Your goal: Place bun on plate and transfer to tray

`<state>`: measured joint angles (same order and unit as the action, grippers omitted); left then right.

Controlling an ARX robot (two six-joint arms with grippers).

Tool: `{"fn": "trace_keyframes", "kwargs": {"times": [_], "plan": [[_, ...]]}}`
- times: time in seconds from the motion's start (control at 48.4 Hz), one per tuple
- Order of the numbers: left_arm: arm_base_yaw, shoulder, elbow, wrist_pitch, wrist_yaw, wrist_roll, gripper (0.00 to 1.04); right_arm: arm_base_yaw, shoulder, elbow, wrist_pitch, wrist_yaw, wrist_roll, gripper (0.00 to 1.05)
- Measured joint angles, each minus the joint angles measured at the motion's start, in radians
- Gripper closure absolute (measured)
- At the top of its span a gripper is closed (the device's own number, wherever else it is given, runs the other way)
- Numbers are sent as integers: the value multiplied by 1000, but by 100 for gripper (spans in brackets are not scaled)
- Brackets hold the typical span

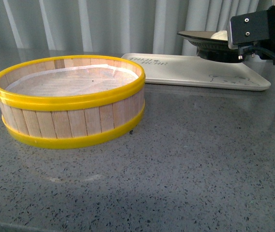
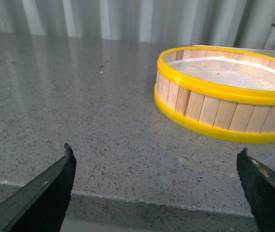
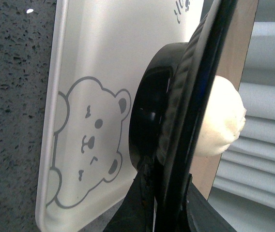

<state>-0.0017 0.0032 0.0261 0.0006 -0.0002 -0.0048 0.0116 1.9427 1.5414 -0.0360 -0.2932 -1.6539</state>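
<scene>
While right fingers (image 3: 136,205) pinch the plate (image 3: 152,121) over the tray (image 3: 103,48), bun (image 3: 224,121) aboard, left fingers (image 2: 45,198) spread

My left fingers (image 2: 45,198) look matt black. The plate (image 3: 149,121) shines glossy black underneath, the bun (image 3: 224,121) is matt dough, the tray (image 3: 108,48) smooth cream plastic, the basket (image 1: 74,123) wood slats, the tabletop (image 1: 186,179) polished speckled stone.
</scene>
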Motion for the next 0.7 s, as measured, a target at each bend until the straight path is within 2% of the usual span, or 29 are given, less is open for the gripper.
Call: {"fn": "trace_keyframes", "kwargs": {"times": [0.702], "plan": [[0, 0, 0, 0, 0, 0, 7, 32, 100, 50, 5, 27, 9, 102]]}}
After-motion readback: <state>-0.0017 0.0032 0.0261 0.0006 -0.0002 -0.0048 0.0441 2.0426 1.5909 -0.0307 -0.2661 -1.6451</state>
